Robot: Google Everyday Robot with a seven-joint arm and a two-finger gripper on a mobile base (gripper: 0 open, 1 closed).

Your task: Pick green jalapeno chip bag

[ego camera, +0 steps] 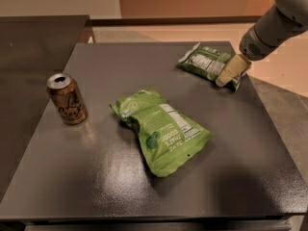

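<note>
Green jalapeno chip bag has one end hidden behind the pincer.

tool at jalapeno bag | lime bag, can well apart

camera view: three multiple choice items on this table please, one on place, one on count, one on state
1. Where does the small dark green crinkly chip bag lie?
A far right corner
B near left edge
C table centre

2. How many bags are on the dark grey table?
A one
B two
C three

3. How is the copper-coloured drink can placed?
A upright
B on its side
C upside down

1 A: it lies at the far right corner, the beige gripper at its right end.
2 B: it and the large lime-green bag.
3 A: its top faces up.
</note>
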